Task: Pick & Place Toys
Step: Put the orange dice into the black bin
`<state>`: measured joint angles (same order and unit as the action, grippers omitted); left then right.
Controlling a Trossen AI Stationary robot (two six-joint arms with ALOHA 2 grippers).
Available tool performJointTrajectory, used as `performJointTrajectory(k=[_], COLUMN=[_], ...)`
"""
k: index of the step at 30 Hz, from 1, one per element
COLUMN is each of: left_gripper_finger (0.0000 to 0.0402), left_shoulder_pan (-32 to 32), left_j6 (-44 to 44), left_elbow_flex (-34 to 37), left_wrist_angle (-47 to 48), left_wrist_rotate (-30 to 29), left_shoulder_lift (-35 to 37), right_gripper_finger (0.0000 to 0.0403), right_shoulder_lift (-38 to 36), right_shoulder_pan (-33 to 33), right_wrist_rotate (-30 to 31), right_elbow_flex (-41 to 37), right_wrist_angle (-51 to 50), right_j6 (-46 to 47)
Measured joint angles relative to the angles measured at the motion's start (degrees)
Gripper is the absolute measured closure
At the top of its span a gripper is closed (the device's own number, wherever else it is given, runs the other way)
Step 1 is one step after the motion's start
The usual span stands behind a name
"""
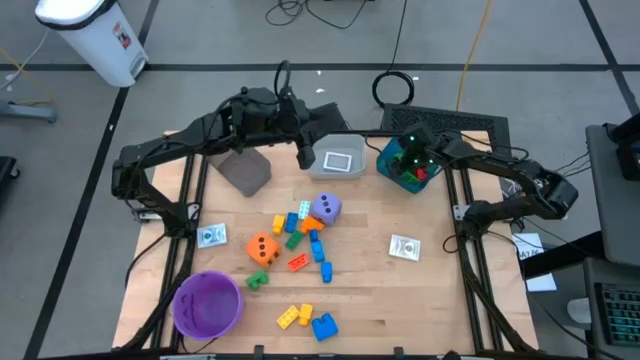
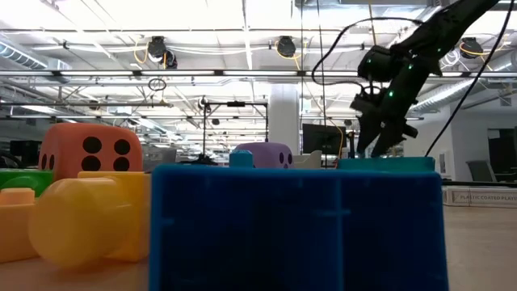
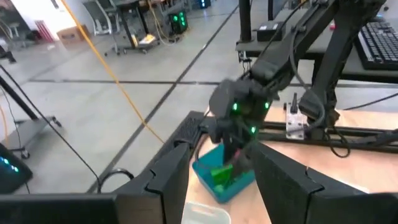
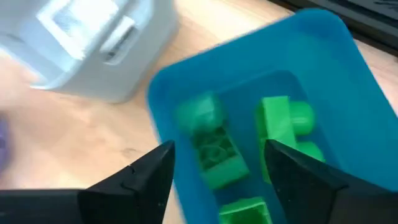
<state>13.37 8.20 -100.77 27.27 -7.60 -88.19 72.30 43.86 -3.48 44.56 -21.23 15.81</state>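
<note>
My right gripper [image 4: 217, 171] hangs open just above the teal bin [image 4: 348, 74], at the table's far right [image 1: 392, 160]. Green bricks [image 4: 214, 152] lie on the bin's floor below and between its fingers, which do not touch them. My left gripper [image 1: 303, 155] stands open and holds nothing, up over the table's far middle beside the white bin [image 1: 338, 158]. Loose toys lie on the table's middle: an orange die [image 1: 263, 249], a purple die [image 1: 326, 208], small coloured bricks [image 1: 305, 240] and two whitish cards [image 1: 404, 248].
A grey pad [image 1: 245, 172] lies at the far left and a purple bowl [image 1: 208, 303] sits near the front left. Yellow and blue bricks [image 1: 310, 320] lie at the near edge. Bare wood shows at the near right.
</note>
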Motion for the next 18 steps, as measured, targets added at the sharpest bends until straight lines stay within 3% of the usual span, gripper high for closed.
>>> performJointTrajectory(k=[10, 18], left_gripper_finger=[0.0222, 0.0222], left_shoulder_pan=[-1.18, -5.65], left_j6=[-5.84, -15.27], left_elbow_flex=[0.0, 0.0], left_wrist_angle=[17.43, 29.49], left_wrist_rotate=[0.06, 0.22], left_shoulder_lift=[3.32, 6.3], right_gripper_finger=[0.0123, 0.0117], right_shoulder_lift=[-8.68, -10.28], right_shoulder_pan=[-0.85, -6.4], right_wrist_rotate=[-7.86, -10.49], right_elbow_flex=[0.0, 0.0], right_wrist_angle=[3.61, 9.44], right_j6=[1.82, 1.77])
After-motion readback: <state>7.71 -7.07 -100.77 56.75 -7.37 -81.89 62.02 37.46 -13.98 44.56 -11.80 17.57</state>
